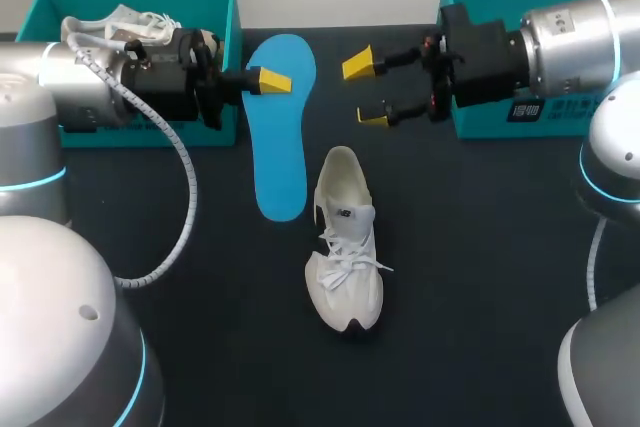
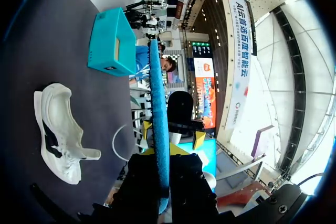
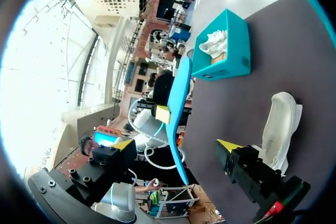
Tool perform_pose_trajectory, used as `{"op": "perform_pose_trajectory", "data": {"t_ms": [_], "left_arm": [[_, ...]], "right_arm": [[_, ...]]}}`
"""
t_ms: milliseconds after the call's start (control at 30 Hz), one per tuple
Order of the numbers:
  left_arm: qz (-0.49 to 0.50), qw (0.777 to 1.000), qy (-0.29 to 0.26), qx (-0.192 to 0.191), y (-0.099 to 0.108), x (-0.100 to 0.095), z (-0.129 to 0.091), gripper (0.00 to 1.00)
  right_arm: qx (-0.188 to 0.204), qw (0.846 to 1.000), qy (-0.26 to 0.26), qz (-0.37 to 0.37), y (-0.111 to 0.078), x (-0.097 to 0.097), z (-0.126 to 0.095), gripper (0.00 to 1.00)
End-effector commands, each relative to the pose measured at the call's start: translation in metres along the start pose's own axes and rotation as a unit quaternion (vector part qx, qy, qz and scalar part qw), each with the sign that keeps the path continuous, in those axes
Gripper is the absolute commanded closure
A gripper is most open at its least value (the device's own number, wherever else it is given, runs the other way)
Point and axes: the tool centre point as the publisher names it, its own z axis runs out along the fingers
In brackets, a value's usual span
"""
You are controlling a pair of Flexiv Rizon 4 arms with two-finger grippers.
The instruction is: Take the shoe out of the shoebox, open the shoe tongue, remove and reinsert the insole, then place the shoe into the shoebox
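Observation:
My left gripper is shut on a blue insole, pinching its edge near the wide end and holding it above the table. In the left wrist view the insole stands edge-on between my fingers. A white shoe lies on the dark table just right of the insole, heel towards the far side. My right gripper hangs open and empty a little right of the insole. The right wrist view has the insole ahead of the open right gripper, the shoe to one side.
A teal shoebox at the back left holds a second white shoe. Another teal shoebox stands at the back right, mostly hidden by my right arm. My left arm's cable droops over the table.

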Motion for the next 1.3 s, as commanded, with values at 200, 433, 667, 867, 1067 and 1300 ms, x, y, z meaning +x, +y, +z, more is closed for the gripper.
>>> {"op": "perform_pose_trajectory", "data": {"t_ms": [200,433,667,867,1067,1300], "left_arm": [[0.0,1.0,-0.002,0.0,0.001,0.001,0.0,1.0],[0.0,1.0,-0.002,0.0,0.001,0.001,0.0,1.0],[-0.001,1.0,0.009,0.001,0.0,0.001,-0.002,1.0],[0.154,0.987,0.033,0.028,-0.006,0.005,-0.004,1.0],[0.342,0.939,0.004,0.024,-0.011,0.01,-0.008,1.0],[0.641,0.767,-0.029,0.002,-0.019,0.007,-0.015,1.0]], "right_arm": [[0.0,1.0,0.015,0.006,0.002,-0.002,0.004,0.0],[-0.007,1.0,0.012,0.006,0.003,-0.003,0.003,0.0],[-0.007,1.0,0.012,0.006,0.003,-0.003,0.003,0.0],[-0.007,1.0,0.012,0.006,0.003,-0.003,0.003,0.0],[-0.007,1.0,0.012,0.006,0.003,-0.003,0.003,0.0],[-0.007,1.0,0.012,0.006,0.003,-0.003,0.003,0.0]]}}
